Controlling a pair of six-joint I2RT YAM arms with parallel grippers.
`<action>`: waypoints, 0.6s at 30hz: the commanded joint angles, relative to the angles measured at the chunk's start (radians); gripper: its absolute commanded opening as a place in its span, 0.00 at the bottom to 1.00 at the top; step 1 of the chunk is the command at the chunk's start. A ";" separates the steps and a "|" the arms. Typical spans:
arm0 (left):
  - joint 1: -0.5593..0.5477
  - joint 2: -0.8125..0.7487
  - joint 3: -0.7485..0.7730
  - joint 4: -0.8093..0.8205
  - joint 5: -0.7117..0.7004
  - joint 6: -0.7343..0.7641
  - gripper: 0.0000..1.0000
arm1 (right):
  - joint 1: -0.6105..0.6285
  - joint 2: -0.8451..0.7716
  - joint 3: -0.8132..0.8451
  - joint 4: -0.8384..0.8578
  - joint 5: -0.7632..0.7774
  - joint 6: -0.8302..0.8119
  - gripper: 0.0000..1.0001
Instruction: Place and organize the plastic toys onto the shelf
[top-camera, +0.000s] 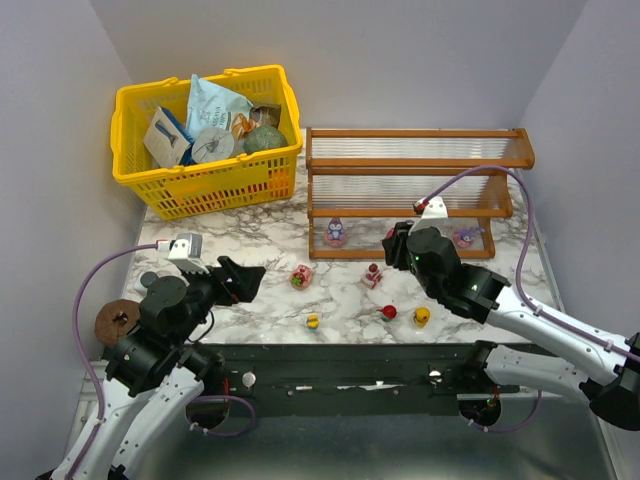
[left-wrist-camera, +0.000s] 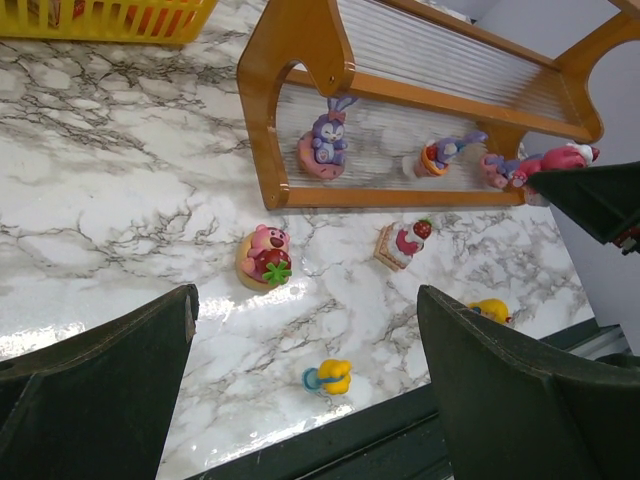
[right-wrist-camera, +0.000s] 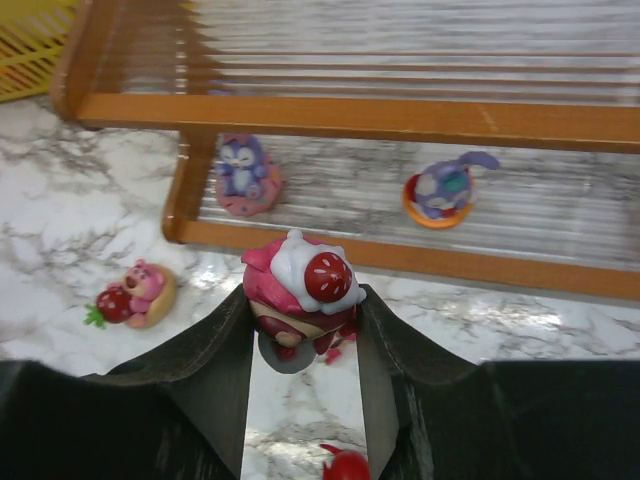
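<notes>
**Right pincer** (top-camera: 397, 242): partly closed on a pink toy (right-wrist-camera: 299, 283) topped with white cream and a red strawberry, gripped by its lower sides. The toy is held just in front of the shelf (top-camera: 413, 161), at its lowest tier. From the wrist view it sits between 2 of the 3 figurines already on that tier.

**Left pincer** (top-camera: 247, 277): jaws fully apart, holding nothing. It hovers over the surface (top-camera: 260, 240), well to the left of the shelf's front.

**On the shelf:** the lowest tier carries a purple rabbit figurine (left-wrist-camera: 328, 141) near the left end, a purple figurine in an orange cup (right-wrist-camera: 442, 192) further right and another purple figurine near the right end. The 2 upper tiers show only ribbed clear plastic.

**In front of the shelf, on the surface:**
- a pink bear with a strawberry (left-wrist-camera: 264, 257), near the left post
- a red-and-white cake piece (left-wrist-camera: 402, 243), close to the front rail
- a small yellow duck (left-wrist-camera: 332, 376), further out
- a red toy (top-camera: 388, 312), also further out
- a second yellow toy (top-camera: 422, 317), beside the red toy

**Obstructions:** the orange-brown front rail of the lowest tier runs directly behind the held toy, and the middle tier's rail overhangs above it. The right arm's purple cable (top-camera: 470, 175) arcs across the front of the middle tier.

**Other items:** a yellow basket (top-camera: 205, 185) of packets and jars stands left of the shelf, apart from it.
</notes>
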 joint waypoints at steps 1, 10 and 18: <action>-0.005 -0.004 -0.012 0.016 0.022 0.013 0.99 | -0.068 0.004 0.055 -0.089 0.039 -0.066 0.24; -0.005 0.005 -0.012 0.017 0.024 0.011 0.99 | -0.209 0.070 0.093 0.033 0.006 -0.231 0.24; -0.005 0.008 -0.012 0.017 0.027 0.013 0.99 | -0.261 0.180 0.106 0.144 -0.005 -0.301 0.24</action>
